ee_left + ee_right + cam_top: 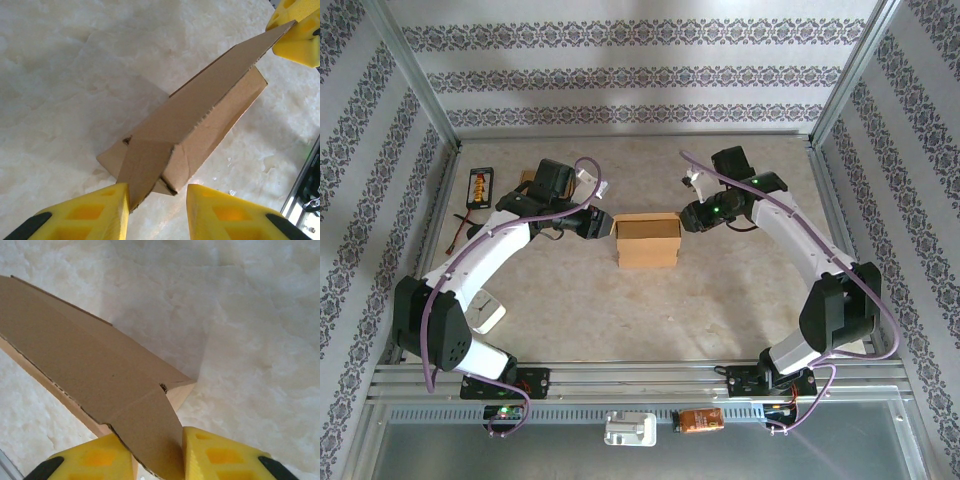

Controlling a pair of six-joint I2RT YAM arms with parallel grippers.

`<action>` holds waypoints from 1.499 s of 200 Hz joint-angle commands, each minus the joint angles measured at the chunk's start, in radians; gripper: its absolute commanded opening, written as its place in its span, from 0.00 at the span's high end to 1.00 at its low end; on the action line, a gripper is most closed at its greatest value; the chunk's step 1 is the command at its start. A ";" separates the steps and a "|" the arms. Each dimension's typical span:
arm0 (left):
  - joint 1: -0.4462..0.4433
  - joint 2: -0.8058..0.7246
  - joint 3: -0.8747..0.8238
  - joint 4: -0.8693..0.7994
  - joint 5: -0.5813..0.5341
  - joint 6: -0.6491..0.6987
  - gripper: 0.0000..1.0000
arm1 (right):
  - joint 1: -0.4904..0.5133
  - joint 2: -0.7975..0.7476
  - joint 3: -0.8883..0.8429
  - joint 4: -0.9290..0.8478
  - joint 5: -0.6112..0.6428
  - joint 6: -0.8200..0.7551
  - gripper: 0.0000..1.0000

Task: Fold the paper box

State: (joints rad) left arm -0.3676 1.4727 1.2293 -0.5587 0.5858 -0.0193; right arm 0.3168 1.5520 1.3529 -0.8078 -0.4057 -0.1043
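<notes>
At the middle of the pale marbled table top [750, 310] sits the brown corrugated cardboard box [649, 245], its opening upward and its long side facing the arms' bases. One long cardboard flap [192, 102] stands raised above the box, stretched between the two grippers. The right gripper [154, 435] is closing on one end of that flap: the tab fills the gap between its yellow foam fingers [220, 457]. The left gripper [157, 187] straddles the other end, not clamped; the tab lies against one yellow finger [97, 212], and a sliver of table shows before the other. Well to the left, near the back wall, lies a small black device with a yellow and red label [480, 186].
</notes>
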 commanded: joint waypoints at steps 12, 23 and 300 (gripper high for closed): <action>-0.012 -0.005 0.020 -0.025 -0.013 0.000 0.65 | 0.011 -0.003 0.024 0.009 -0.008 0.004 0.78; -0.013 -0.002 0.019 -0.023 -0.017 -0.001 0.65 | 0.013 -0.007 0.022 0.014 -0.007 0.009 0.79; -0.010 0.042 -0.075 0.138 0.028 -0.243 1.00 | 0.063 0.010 0.002 0.021 -0.027 0.343 0.98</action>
State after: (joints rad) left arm -0.3676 1.4994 1.1763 -0.4164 0.6022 -0.2451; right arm 0.3645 1.5513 1.3548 -0.7784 -0.4084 0.1642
